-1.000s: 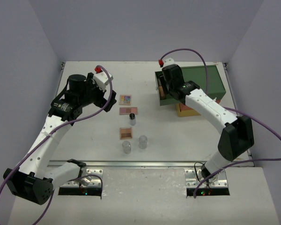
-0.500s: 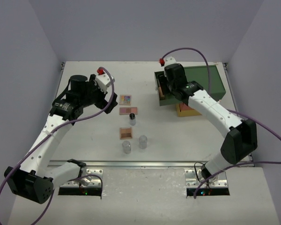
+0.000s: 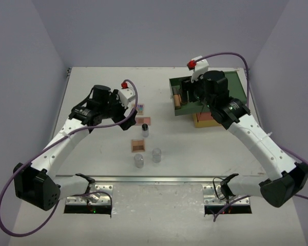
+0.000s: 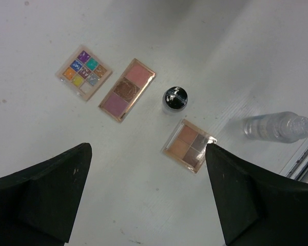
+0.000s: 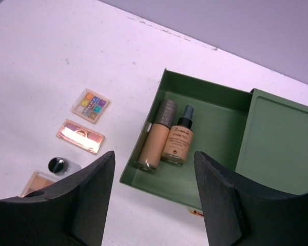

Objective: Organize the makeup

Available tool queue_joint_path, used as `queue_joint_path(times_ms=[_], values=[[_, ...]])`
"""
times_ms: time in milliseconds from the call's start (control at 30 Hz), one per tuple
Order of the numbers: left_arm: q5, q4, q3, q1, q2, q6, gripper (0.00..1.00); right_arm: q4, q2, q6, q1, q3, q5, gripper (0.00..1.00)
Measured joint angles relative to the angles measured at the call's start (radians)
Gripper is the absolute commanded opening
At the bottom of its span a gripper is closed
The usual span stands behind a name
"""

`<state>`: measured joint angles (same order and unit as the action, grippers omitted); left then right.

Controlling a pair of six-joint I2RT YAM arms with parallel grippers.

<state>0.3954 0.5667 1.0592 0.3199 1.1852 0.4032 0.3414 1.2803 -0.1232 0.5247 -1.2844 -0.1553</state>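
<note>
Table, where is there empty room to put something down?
Bare table lies between the three palettes and the green box. Inside the open green drawer, the floor between the two bottles and the box is free. It is crowded around the palettes, where the black-capped bottle and two jars sit close.

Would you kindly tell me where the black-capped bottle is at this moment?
In the left wrist view, the black-capped bottle stands just right of centre, between the pink palette to its left and the brown palette below it.

The brown bottle [image 5: 175, 146] bears illegible script.
</note>
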Motion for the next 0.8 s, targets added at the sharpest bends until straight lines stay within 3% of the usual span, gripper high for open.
queue_joint_path(times_ms=[800], values=[[-0.094,-0.004,-0.053,0.153,0.127,0.03,0.91,0.028,-0.248,-0.041,0.0,0.201,0.216,0.79]])
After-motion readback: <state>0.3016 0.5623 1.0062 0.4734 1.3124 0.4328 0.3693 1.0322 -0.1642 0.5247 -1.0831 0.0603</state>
